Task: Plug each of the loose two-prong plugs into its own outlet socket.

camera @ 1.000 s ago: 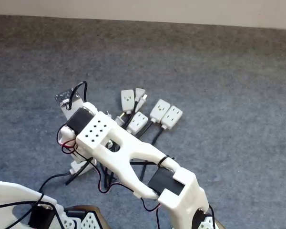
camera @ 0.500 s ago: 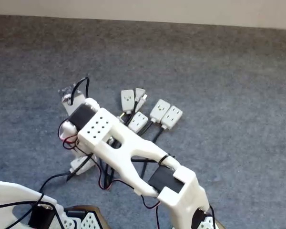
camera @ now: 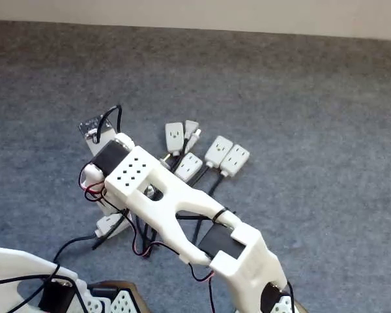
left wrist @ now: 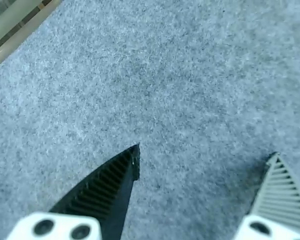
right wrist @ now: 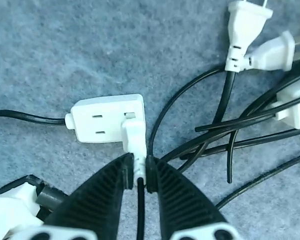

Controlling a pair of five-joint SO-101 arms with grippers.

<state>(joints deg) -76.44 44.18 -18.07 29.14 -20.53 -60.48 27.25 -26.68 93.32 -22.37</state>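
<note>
My right gripper (right wrist: 140, 172) is shut on the neck of a white two-prong plug (right wrist: 133, 135). The plug sits against one slot pair of a white outlet socket (right wrist: 102, 120) lying on the carpet. In the high view the right arm (camera: 150, 186) hangs over that socket (camera: 109, 224) and hides the plug. Two loose white plugs (right wrist: 246, 22) lie farther off among black cords. Several more white sockets (camera: 218, 151) fan out on the carpet beyond the arm. My left gripper (left wrist: 205, 152) stands open over bare carpet.
Black cords (right wrist: 225, 125) cross and tangle beside the held plug. Grey carpet (camera: 313, 98) stretches open to the right and far side. A pale wall edge (camera: 247, 13) runs along the back. The left arm's base (camera: 26, 274) sits at the near left corner.
The right arm's wrist has shifted slightly toward the far side, keeping its hold over the socket. The sockets on the carpet have stayed put.
</note>
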